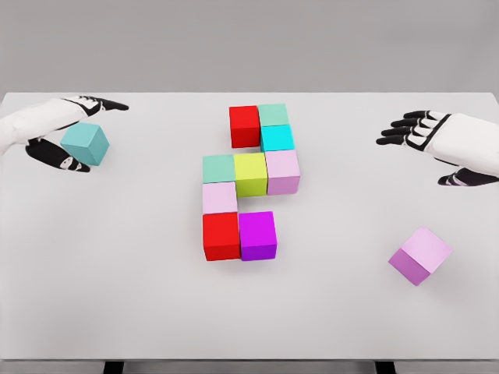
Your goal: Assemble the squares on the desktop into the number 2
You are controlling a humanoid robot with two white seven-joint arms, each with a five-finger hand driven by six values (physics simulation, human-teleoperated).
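Left hand (66, 132): I see it open beside a teal cube (85, 144).
Right hand (425, 140): fingers spread, empty.
Other loose block: lilac cube (419, 255), near right.
Centre: nine-cube cluster (248, 181).

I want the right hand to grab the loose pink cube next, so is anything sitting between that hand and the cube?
Nothing visible does. The right hand hovers open at the table's far right, and the loose pink cube lies alone nearer the front edge, below it in the picture. Only bare table lies between; the assembled blocks sit well off toward the centre.

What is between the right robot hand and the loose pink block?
Nothing. In the head view, only bare white table separates the right robot hand from the pink block.
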